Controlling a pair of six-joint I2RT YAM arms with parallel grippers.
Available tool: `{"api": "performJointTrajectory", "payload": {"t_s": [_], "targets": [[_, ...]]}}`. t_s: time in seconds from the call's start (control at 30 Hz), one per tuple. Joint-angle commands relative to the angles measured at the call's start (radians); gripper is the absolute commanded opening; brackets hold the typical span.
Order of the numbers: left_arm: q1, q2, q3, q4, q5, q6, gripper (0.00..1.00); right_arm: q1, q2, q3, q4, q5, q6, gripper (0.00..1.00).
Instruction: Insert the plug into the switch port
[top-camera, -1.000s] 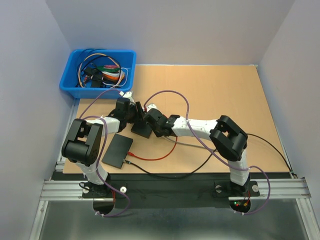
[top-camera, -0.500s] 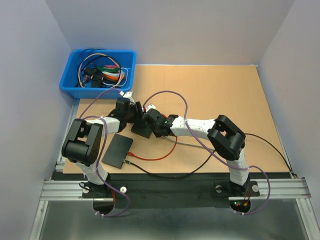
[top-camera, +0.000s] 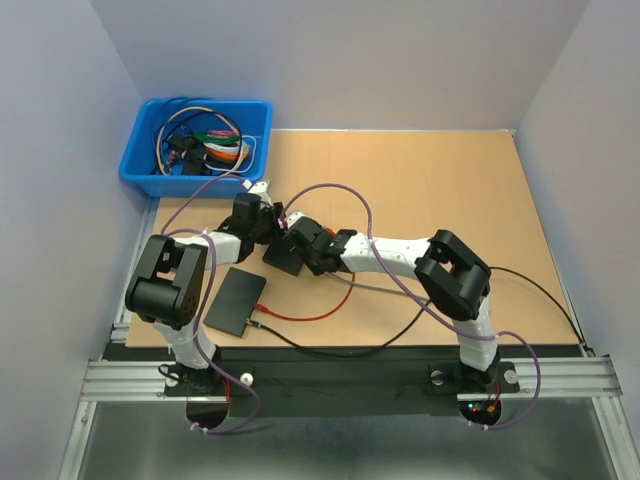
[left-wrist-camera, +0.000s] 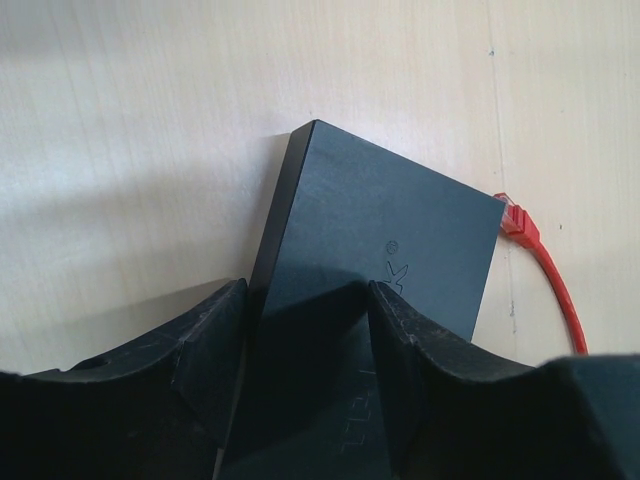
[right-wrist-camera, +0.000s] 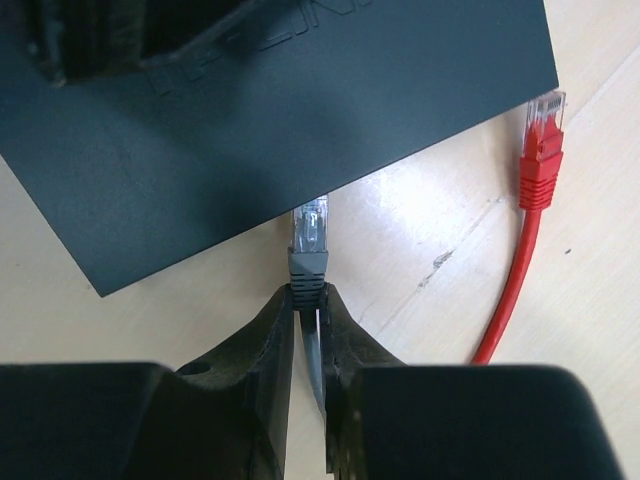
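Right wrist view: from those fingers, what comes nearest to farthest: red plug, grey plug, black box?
1. Grey plug, pinched between the right fingers.
2. Black box, just ahead of the plug.
3. Red plug, farther off, upper right.

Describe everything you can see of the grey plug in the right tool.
The plug is a network-type connector: clear plastic tip, grey boot, grey cable running back between the fingers. The right tool pinches its boot, tip aimed at the black switch edge. The tip sits at that edge; whether it touches it cannot be told.
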Motion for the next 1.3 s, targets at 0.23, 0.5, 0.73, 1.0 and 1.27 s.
{"api": "performJointTrajectory", "payload": {"t_s": [0.23,0.5,0.73,1.0,1.27], "targets": [[-0.039,0.031,0.038,-0.017,0.069,0.057,0.58,-0.041,-0.073,-0.106,0.234,-0.085,-0.157,0.01],[-0.056,0.031,0.038,-0.025,0.069,0.073,0.58,-0.110,-0.113,-0.175,0.324,-0.105,-0.180,0.00],[-0.068,0.037,0.048,-0.034,0.067,0.083,0.58,-0.128,-0.107,-0.167,0.358,-0.110,-0.189,0.00],[-0.076,0.044,0.061,-0.041,0.069,0.108,0.58,-0.130,-0.136,-0.218,0.458,-0.136,-0.263,0.00],[-0.078,0.087,0.133,-0.089,0.055,0.152,0.58,-0.168,-0.159,-0.262,0.539,-0.199,-0.329,0.00]]}}
